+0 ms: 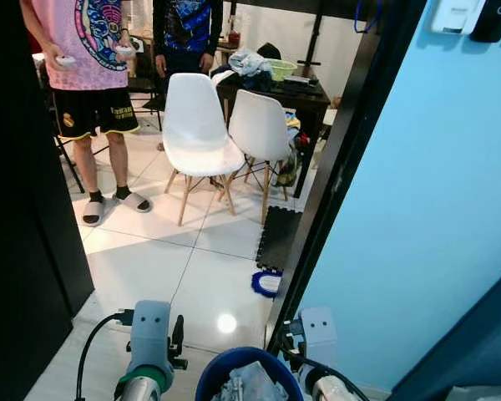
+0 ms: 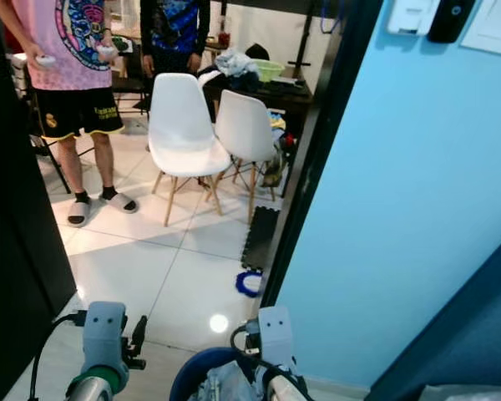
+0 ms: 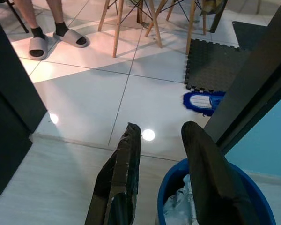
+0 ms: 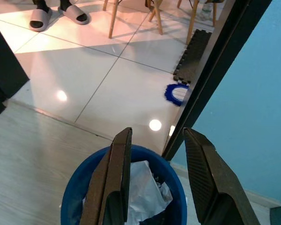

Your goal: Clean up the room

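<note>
The robot's left gripper [image 3: 161, 150] has its two black fingers spread apart with nothing clamped between them; they hover to the left of a blue bucket [image 3: 257, 206]. The right gripper [image 4: 154, 150] is likewise open and empty, its fingers at the right side of the same bucket, which holds crumpled white paper and plastic scraps [image 4: 143, 187]. From the head camera the bucket sits low between the two silver arms, close to the robot's body, which suggests the robot is carrying or positioning it as a bin for collected rubbish, though whether the arms actually touch it cannot be told. Beyond the bucket, pale wood flooring gives way to glossy white floor tiles [image 1: 192, 267] at a doorway edged by a black door frame [image 1: 334, 167], with a light blue wall [image 1: 434, 209] on the robot's right. A small blue ring-shaped item [image 1: 267, 284] lies on the tiles beside the frame, next to a black foam mat [image 1: 280, 234]; it looks like a likely thing to tidy next. Farther in stand two white chairs [image 1: 196, 125] before a dark cluttered table [image 1: 292, 92]. Two people stand behind, one in a pink shirt [image 1: 83, 42] holding small controllers.
</note>
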